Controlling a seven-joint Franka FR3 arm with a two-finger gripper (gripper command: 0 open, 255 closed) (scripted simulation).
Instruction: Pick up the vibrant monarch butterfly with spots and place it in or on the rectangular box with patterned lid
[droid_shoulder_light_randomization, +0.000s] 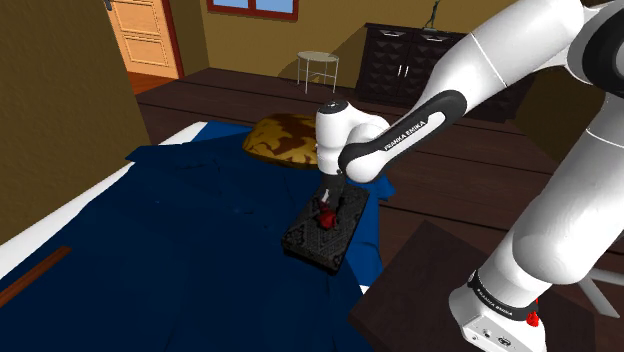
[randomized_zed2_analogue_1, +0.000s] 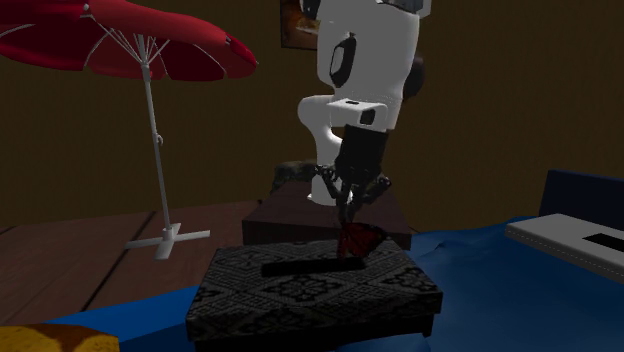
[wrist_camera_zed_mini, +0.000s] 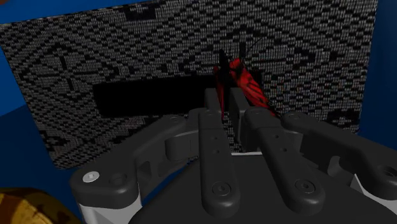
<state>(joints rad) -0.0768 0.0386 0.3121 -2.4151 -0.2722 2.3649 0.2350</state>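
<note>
The gripper (wrist_camera_zed_mini: 224, 95) has its two black fingers drawn nearly together, clamped on the red and black butterfly (wrist_camera_zed_mini: 246, 87), which hangs just over the middle of the box's lid; whether it touches the lid cannot be told. There is one butterfly, one box (droid_shoulder_light_randomization: 318, 242) with a black-and-grey patterned lid, and one brown patterned cushion (droid_shoulder_light_randomization: 282, 140) beyond the box. The white arm slants down toward the box, with the hand pointing straight down above it.
</note>
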